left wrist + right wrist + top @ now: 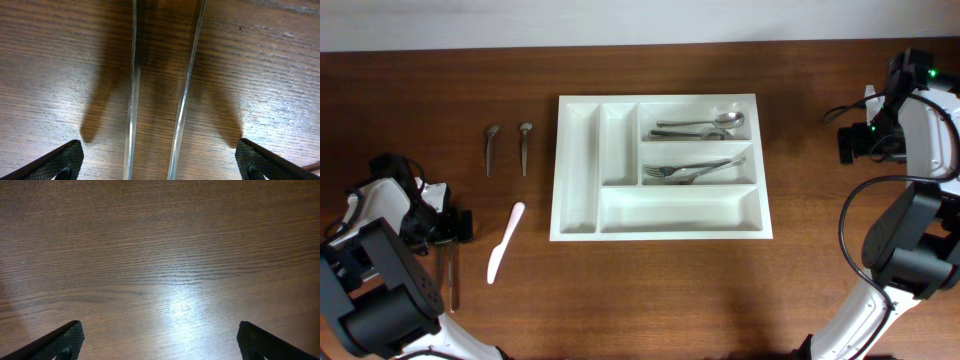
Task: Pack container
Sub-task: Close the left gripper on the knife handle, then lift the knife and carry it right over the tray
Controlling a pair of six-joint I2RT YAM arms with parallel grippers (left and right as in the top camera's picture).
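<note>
Left of the mid-table container (680, 210), the left gripper (159, 162), jaws spread, straddles two thin utensils (186, 95); closing may pinch both or flick one aside. Right of it, the right gripper (160, 342) hangs spread.

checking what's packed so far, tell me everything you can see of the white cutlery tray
The white cutlery tray looks like moulded plastic, rectangular, lying flat on the wooden table near its middle. Two narrow upright compartments at the overhead view's left are empty, as is the long bottom one. The top right compartment holds spoons, the one below it forks. Nothing else touches it.
</note>
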